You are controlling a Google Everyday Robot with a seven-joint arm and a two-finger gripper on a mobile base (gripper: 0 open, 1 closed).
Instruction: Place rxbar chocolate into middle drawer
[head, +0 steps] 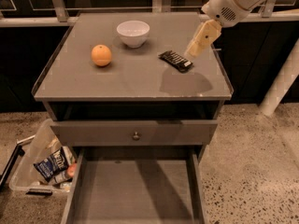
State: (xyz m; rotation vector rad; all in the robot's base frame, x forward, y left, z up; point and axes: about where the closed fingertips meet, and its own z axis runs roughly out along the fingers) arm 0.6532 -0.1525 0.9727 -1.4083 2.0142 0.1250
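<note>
The tool (193,49) is held just beside the rxbar chocolate (175,60) on the table (140,80), apparently for pickup. Its grip is empty; whether it is open or closed cannot be told. The middle drawer (135,190) is seen pulled open, ready.

Rxbar chocolate (175,60): you see a small flat bar in a black wrapper with pale lettering, lying flat and askew on the counter (135,80), right of centre in the upper frame. The gripper (192,50) hangs just beside its right end. Middle drawer (135,190): it stands open at bottom centre, showing you a plain grey floor and low side walls.
</note>
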